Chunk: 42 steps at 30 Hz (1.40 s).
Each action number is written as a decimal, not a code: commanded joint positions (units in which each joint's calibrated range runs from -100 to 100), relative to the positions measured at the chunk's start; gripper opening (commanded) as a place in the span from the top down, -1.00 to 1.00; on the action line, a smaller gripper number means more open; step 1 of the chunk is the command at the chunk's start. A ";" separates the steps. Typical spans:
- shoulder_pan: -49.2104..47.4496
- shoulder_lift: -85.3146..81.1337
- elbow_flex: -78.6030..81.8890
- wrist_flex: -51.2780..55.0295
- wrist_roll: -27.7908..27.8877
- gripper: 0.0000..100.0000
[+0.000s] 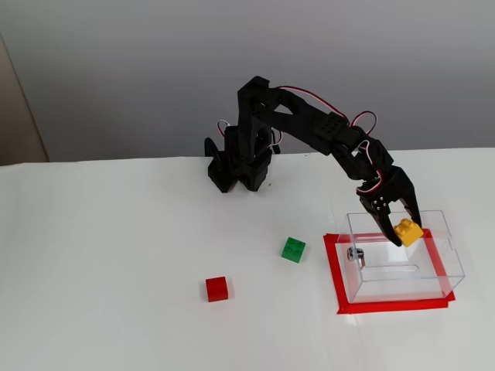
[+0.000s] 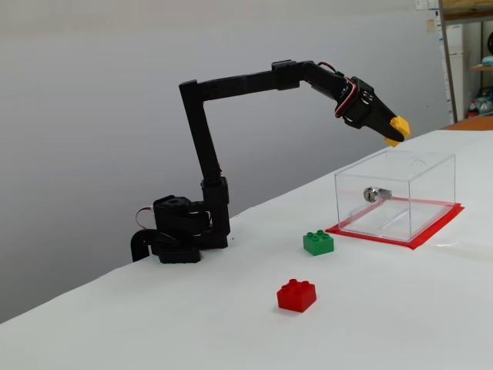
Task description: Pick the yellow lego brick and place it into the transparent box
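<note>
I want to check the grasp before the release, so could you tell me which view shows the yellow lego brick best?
The higher fixed view: the yellow lego brick faces the camera, studs visible, between the gripper fingers above the transparent box. The side fixed view shows only its tip beyond the fingers.

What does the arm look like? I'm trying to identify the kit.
The arm is all matte black plastic, with boxy links on a chunky base. Thin red and white wires loop along the joints. The hand has two tapered black fingers.

One fixed view looks down from the front, another low from the side, both showing part of the table [image 1: 93, 263]
</note>
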 commanded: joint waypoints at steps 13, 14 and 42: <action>-0.20 -0.36 -2.10 -0.64 -0.16 0.48; -0.20 -0.36 -2.10 -0.64 -0.16 0.48; 3.65 -3.59 -1.56 0.14 0.10 0.98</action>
